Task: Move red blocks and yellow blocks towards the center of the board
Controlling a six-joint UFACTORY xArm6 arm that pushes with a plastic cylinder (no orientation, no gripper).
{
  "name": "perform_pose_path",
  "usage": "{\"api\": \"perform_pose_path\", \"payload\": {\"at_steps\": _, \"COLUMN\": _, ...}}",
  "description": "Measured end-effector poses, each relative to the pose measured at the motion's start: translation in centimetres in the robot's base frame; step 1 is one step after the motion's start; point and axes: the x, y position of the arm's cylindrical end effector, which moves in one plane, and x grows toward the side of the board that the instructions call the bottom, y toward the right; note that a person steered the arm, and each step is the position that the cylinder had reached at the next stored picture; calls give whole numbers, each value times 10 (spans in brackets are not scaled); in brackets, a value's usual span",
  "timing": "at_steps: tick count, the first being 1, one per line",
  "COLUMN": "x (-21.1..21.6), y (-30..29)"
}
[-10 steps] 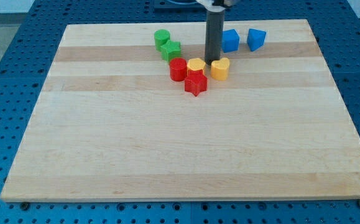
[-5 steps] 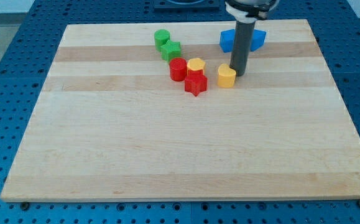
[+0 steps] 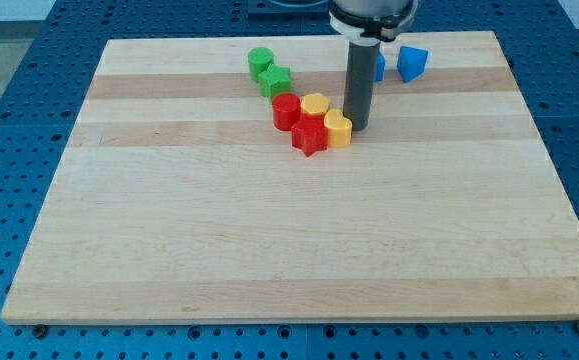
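Note:
My tip [image 3: 357, 127] rests on the board just right of a yellow heart-shaped block [image 3: 338, 130] and touches it. That block presses against a red star block [image 3: 309, 136]. A yellow hexagon block [image 3: 315, 105] sits just above them, next to a red cylinder [image 3: 286, 112] on its left. The four blocks form a tight cluster above the board's centre, in the upper middle of the view.
A green cylinder [image 3: 260, 63] and a green star block [image 3: 276, 81] lie up-left of the cluster. Two blue blocks sit near the top edge: one [image 3: 378, 66] partly hidden behind the rod, one [image 3: 412, 63] to its right. The wooden board [image 3: 289, 240] rests on a blue perforated table.
The tip swung right of the yellow heart block, then moved left, pushing it against the red star. The star shifted slightly left and down.

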Motion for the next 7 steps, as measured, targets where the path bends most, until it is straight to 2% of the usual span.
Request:
{"api": "perform_pose_path", "payload": {"at_steps": 2, "x": -12, "y": 20}}
{"api": "perform_pose_path", "payload": {"at_steps": 3, "x": -52, "y": 15}}
{"api": "perform_pose_path", "payload": {"at_steps": 4, "x": -72, "y": -12}}
{"api": "perform_pose_path", "payload": {"at_steps": 7, "x": -47, "y": -105}}
